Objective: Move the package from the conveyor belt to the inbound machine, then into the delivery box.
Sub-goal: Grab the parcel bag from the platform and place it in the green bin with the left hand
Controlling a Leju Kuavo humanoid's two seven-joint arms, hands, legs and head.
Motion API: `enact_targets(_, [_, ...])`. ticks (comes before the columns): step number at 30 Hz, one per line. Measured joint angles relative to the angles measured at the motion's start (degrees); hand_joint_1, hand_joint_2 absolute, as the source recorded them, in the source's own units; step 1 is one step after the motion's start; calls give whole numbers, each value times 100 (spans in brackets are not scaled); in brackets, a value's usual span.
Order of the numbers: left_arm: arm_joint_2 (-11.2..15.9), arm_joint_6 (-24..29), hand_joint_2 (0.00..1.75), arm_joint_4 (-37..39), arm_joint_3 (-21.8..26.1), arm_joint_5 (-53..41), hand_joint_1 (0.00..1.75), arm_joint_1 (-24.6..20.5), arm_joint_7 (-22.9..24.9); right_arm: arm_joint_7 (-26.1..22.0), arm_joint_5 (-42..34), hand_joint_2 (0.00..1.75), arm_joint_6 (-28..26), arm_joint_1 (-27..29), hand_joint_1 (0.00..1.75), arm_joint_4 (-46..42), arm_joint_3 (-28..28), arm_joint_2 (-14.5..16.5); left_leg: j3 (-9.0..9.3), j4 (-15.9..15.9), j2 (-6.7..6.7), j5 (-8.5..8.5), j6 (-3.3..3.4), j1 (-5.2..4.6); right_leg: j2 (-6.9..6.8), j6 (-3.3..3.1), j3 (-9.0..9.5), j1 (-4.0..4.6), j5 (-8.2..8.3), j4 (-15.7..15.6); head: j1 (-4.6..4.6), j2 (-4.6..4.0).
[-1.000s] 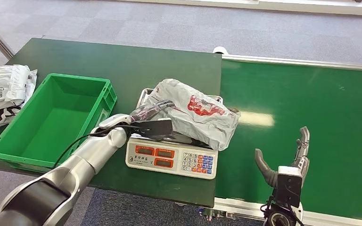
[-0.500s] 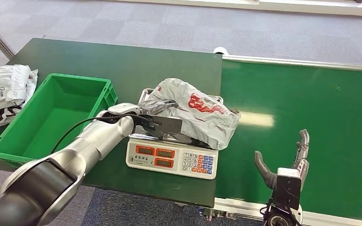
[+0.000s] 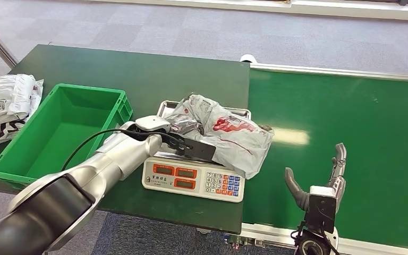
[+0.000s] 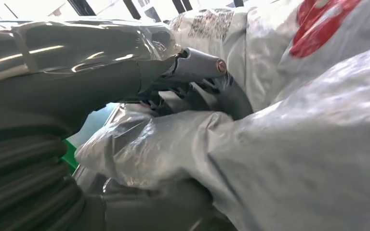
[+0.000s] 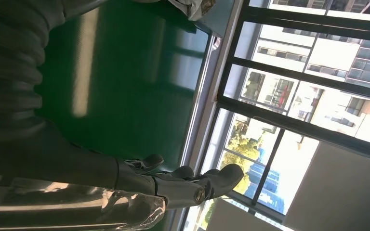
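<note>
The package (image 3: 228,133) is a crumpled grey-white plastic mailer bag with a red printed mark on its upper face and, as the left wrist view shows, a small printed label patch near one end. It lies on the metal tray of the scale (image 3: 194,178), which stands on the dark green table (image 3: 138,69) just beside the conveyor belt (image 3: 350,122); one edge of the bag sags over the tray toward the belt. The left hand (image 3: 183,127) is on the near end of the bag, its fingers (image 4: 212,86) pushed into the folds with plastic bunched around them, so it grips the package. How far the fingers wrap under the bag cannot be made out, since the film covers them. A black plate at the left wrist hides part of the tray's front edge. The green box (image 3: 58,133) sits on the table beside the scale, and more white bags (image 3: 5,106) lie at the table's far left, cut off by the picture's edge. The right hand (image 3: 319,183) hovers over the near edge of the belt, fingers apart and holding nothing.
</note>
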Motion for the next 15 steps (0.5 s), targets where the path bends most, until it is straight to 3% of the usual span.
enact_targets(15, [-5,226,175,60,-143,37,175,14,-96,22,-37,175,-1,-3,0,-1,-12,-10,-1,-1,1,-3,-2,0,1,0,0,0,-2,0,0,0])
